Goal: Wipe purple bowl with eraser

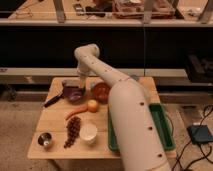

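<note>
The purple bowl [74, 94] sits on the wooden table [55, 125] at the back left. A flat dark-grey patch inside it looks like the eraser [71, 90]. My gripper [80, 85] hangs from the white arm [100, 70] and is down at the bowl's far right rim, just above or touching it. The wrist hides the bowl's back edge.
An orange-red bowl [102, 91] stands right next to the purple one. A black-handled tool [53, 100] lies to its left. In front are an orange [92, 105], a carrot [75, 113], grapes [73, 131], a white cup [88, 133] and a steel cup [45, 139]. A green tray [165, 127] lies at the right.
</note>
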### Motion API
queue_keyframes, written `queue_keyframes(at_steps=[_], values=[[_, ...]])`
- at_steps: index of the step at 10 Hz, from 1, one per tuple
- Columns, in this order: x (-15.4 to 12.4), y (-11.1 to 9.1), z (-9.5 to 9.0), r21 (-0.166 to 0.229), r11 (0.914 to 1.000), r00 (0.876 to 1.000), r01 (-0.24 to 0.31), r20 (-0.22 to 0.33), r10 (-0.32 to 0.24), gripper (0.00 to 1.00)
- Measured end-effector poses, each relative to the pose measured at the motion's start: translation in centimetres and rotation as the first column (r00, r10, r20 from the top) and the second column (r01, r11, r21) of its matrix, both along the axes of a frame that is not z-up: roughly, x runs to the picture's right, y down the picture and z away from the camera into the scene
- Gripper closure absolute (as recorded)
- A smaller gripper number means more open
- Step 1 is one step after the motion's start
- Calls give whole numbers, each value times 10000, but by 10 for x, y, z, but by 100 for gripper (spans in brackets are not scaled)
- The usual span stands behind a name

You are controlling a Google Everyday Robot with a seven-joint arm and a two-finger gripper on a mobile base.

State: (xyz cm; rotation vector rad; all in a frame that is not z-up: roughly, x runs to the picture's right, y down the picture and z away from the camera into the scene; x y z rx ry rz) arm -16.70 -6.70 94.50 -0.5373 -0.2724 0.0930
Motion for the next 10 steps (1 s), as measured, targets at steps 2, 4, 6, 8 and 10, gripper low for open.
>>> queue_keyframes(at_steps=[2, 4, 6, 8, 10], values=[[-30, 5, 21, -271, 9987, 9982, 436, 422, -425, 82], [-42, 12, 32, -354, 9976, 9938, 596, 960, -560, 82], [-41, 15, 20, -222, 9976, 9896, 657, 1299, -623, 82], [-31, 17, 1, -81, 9983, 9906, 571, 1246, -557, 82], [-2, 22, -23, 68, 9994, 9937, 346, 1068, -351, 82]])
